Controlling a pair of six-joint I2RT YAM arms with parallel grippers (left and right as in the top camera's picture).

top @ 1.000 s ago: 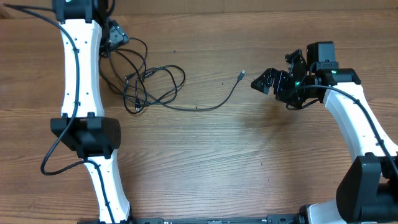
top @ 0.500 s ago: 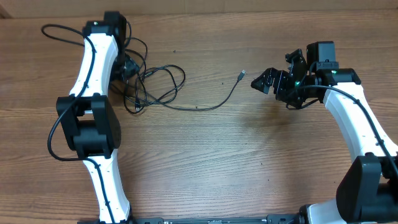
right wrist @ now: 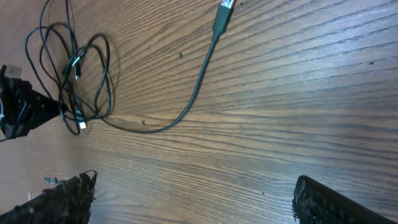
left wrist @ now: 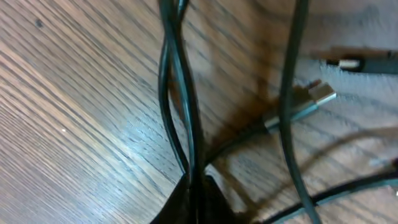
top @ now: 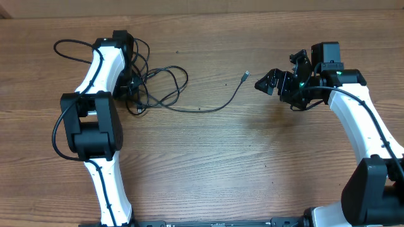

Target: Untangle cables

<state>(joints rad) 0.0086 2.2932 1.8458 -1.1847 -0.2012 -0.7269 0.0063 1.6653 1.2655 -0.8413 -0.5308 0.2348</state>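
Observation:
The cables (top: 201,110) are thin black cords lying in loose, overlapping loops at the table's upper left. One long strand runs right to a small plug (top: 245,75). My left gripper (top: 134,85) sits on the left side of the tangle. In the left wrist view it (left wrist: 198,186) is shut on two black strands (left wrist: 186,106), beside a silver-tipped plug (left wrist: 314,98). My right gripper (top: 271,82) hovers open just right of the long strand's plug (right wrist: 225,7). Its fingers (right wrist: 68,196) stand wide apart with bare wood between them. The tangle (right wrist: 74,68) shows at far left there.
The left arm's own thicker black wire (top: 66,47) loops out near the table's back left edge. Another plug end (left wrist: 348,62) lies at the upper right of the left wrist view. Bare wooden tabletop (top: 240,164) stretches between the two arms.
My left arm has drawn back from the far edge onto the tangle, and its gripper has closed on cable strands. The right arm has not moved.

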